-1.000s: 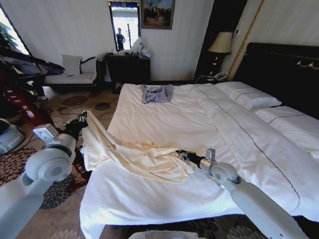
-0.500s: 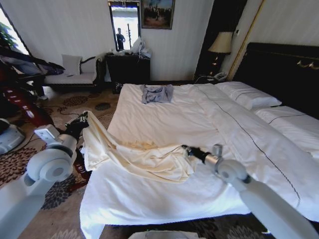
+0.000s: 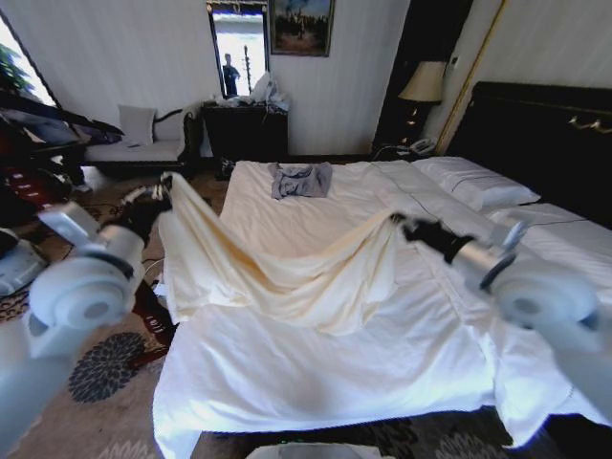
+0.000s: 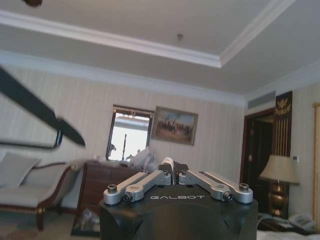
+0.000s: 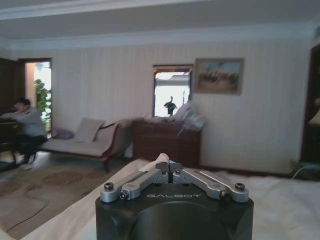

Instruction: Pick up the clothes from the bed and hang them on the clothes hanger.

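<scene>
Clothes (image 3: pixel 287 273) span left-right between left gripper (image 3: pixel 161 191) and right gripper (image 3: pixel 406 228), both fingers pinching fabric (middle sags to bed (image 3: pixel 316 382)).

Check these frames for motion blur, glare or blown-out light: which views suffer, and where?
Head view: both arms smeared by motion, the left gripper and right gripper blurred where they grip the clothes; the window is blown out. Left wrist view: a dark bar streaks. Right wrist view: dim and soft.
</scene>
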Robot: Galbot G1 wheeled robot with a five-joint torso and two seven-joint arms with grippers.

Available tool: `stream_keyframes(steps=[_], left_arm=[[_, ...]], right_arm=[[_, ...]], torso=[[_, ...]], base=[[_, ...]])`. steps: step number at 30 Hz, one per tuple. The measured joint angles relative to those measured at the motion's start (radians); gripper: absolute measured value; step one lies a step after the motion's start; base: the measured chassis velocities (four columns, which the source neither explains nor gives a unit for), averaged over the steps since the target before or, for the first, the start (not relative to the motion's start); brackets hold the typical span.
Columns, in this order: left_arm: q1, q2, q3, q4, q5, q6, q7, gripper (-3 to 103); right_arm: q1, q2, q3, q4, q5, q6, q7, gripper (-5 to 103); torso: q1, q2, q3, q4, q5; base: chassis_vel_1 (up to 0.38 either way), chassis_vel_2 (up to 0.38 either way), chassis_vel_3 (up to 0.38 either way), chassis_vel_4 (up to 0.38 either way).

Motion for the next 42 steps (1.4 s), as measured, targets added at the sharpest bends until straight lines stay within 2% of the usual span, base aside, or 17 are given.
stream_keyframes(steps=[3,6,12,19,21,23,24,25,27,28,29,32,34,36,38,40,42], left_arm=[[-0.049,0.004,0.025,0.040,0.008,-0.002,0.021,2],[-0.171,-0.013,0.085,0.103,0.008,-0.003,0.030,2],[-0.310,-0.038,0.149,0.156,-0.019,0.002,0.032,2],[-0.282,-0.012,0.138,0.087,-0.057,0.013,0.031,2],[-0.236,0.018,0.109,0.020,-0.076,0.019,0.019,2],[-0.205,0.055,0.067,-0.055,-0.125,0.026,-0.016,2],[-0.205,0.055,0.067,-0.055,-0.125,0.026,-0.016,2],[-0.196,0.089,0.015,-0.109,-0.194,0.038,-0.056,2],[-0.186,0.131,-0.070,-0.149,-0.285,0.058,-0.093,2],[-0.178,0.146,-0.110,-0.158,-0.314,0.066,-0.102,2],[-0.178,0.146,-0.110,-0.158,-0.314,0.066,-0.102,2],[-0.104,0.217,-0.334,-0.188,-0.469,0.137,-0.160,2],[-0.102,0.222,-0.347,-0.190,-0.485,0.144,-0.167,2],[-0.110,0.236,-0.369,-0.193,-0.528,0.169,-0.186,2],[-0.118,0.237,-0.357,-0.190,-0.523,0.175,-0.188,2],[-0.122,0.227,-0.310,-0.176,-0.473,0.184,-0.189,2],[-0.115,0.180,-0.208,-0.132,-0.358,0.184,-0.174,2]], right_arm=[[0.066,-0.035,-0.011,-0.033,0.018,0.002,0.011,0],[0.200,-0.082,-0.042,-0.098,0.067,0.001,0.028,0],[0.270,-0.156,-0.060,-0.149,0.088,0.012,0.017,0],[0.251,-0.192,-0.038,-0.111,0.149,0.013,0.028,0],[0.238,-0.197,-0.011,-0.063,0.211,-0.008,0.053,0],[0.196,-0.204,0.077,-0.010,0.317,-0.047,0.110,0],[0.196,-0.204,0.077,-0.010,0.317,-0.047,0.110,0],[0.158,-0.208,0.182,0.027,0.448,-0.102,0.178,0],[0.131,-0.212,0.290,0.049,0.579,-0.182,0.246,0],[0.125,-0.215,0.328,0.053,0.636,-0.217,0.272,0],[0.125,-0.215,0.328,0.053,0.636,-0.217,0.272,0],[0.106,-0.240,0.524,0.057,0.903,-0.283,0.371,0],[0.106,-0.243,0.538,0.056,0.923,-0.285,0.380,0],[0.113,-0.256,0.580,0.046,0.997,-0.287,0.424,0],[0.114,-0.256,0.574,0.044,0.994,-0.287,0.427,0],[0.103,-0.238,0.514,0.042,0.894,-0.287,0.402,0],[0.004,-0.200,0.420,0.030,0.574,-0.287,0.264,0]], torso=[[0.000,0.000,0.000,0.0001,0.0003],[0.000,0.000,0.000,0.0001,-0.0002],[0.000,0.000,0.000,-0.0003,0.0004],[0.000,0.000,0.000,-0.0001,0.0000],[0.000,0.000,0.000,0.0000,-0.0003],[0.000,0.000,0.000,0.0005,-0.0003],[0.000,0.000,0.000,0.0005,-0.0003],[0.000,0.000,0.000,0.0001,-0.0005],[0.000,0.000,0.000,-0.0001,0.0001],[0.000,0.000,0.000,-0.0002,0.0002],[0.000,0.000,0.000,-0.0002,0.0002],[0.000,0.000,0.000,0.0001,0.0001],[0.000,0.000,0.000,0.0002,-0.0001],[0.000,0.000,-0.001,0.0001,-0.0009],[0.000,0.000,-0.001,0.0001,-0.0006],[0.000,0.000,0.000,-0.0002,-0.0005],[0.000,0.000,0.000,0.0003,0.0008]], base=[[0.000,0.000,0.000,0.000],[0.000,0.000,0.000,0.000],[0.000,0.000,0.000,0.000],[0.000,0.000,0.000,0.000],[0.000,0.000,0.000,0.000],[0.000,0.000,0.000,0.000],[0.000,0.000,0.000,0.000],[0.000,0.000,0.000,0.000],[0.000,0.000,0.000,0.000],[0.000,0.000,0.000,0.000],[0.000,0.000,0.000,0.000],[0.000,0.000,0.000,0.000],[0.000,0.000,0.000,0.000],[0.000,0.000,0.000,0.000],[0.000,0.000,0.000,0.000],[0.000,0.000,0.000,0.000],[0.000,0.000,0.000,0.000]])
